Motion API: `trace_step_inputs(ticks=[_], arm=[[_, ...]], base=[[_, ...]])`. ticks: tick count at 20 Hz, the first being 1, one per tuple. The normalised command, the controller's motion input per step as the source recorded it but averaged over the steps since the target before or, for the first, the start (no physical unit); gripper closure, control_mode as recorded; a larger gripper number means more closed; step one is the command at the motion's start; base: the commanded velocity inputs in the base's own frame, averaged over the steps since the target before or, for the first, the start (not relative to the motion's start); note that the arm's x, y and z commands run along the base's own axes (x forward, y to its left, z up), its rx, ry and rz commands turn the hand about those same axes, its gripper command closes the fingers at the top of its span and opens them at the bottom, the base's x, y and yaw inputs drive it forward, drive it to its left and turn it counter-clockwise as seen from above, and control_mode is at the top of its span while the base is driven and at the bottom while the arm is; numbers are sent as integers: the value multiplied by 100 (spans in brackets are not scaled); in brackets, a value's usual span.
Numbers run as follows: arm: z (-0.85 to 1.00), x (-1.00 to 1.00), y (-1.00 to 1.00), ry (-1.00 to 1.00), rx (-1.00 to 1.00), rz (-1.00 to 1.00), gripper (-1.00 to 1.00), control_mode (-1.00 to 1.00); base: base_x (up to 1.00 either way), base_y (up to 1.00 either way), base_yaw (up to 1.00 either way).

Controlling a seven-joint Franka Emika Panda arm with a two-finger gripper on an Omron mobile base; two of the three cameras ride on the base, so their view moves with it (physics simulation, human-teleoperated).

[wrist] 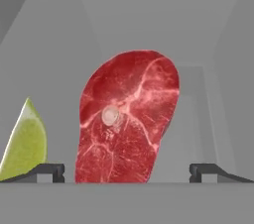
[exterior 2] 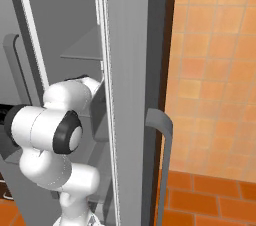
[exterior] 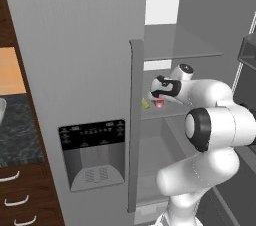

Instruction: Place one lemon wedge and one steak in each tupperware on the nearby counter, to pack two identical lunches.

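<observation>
A red steak [wrist: 126,119] with pale streaks lies on a grey fridge shelf [wrist: 149,20], right between my open gripper's [wrist: 127,172] two dark fingertips [wrist: 47,171]. A yellow-green lemon wedge [wrist: 25,143] rests just outside the left fingertip. From the left base view, the hand [exterior: 165,89] reaches into the open fridge, with the steak [exterior: 159,103] and the lemon wedge [exterior: 145,103] just below its tip. The black marbled counter [exterior: 15,130] is at the far left. A pale grey sliver [exterior: 1,110] at its edge may be a tupperware; I cannot tell.
The closed fridge door with its vertical handle [exterior: 135,120] and dispenser panel [exterior: 92,152] stands left of the arm. The open fridge door [exterior 2: 130,95] stands at the arm's right. Dark wood drawers [exterior: 15,195] sit under the counter. Another shelf [exterior: 180,45] hangs above the hand.
</observation>
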Motion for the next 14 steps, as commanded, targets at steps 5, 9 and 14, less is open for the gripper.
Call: trace_step_inputs(ticks=[5, 9, 14], arm=[[-28, 6, 2, 2, -2, 0, -100, -100], [-15, 0, 6, 1, 0, 0, -100, -100], [-9, 19, 0, -2, 0, 0, -100, -100]], base=[[0, 0, 0], [0, 0, 0], [0, 0, 0]])
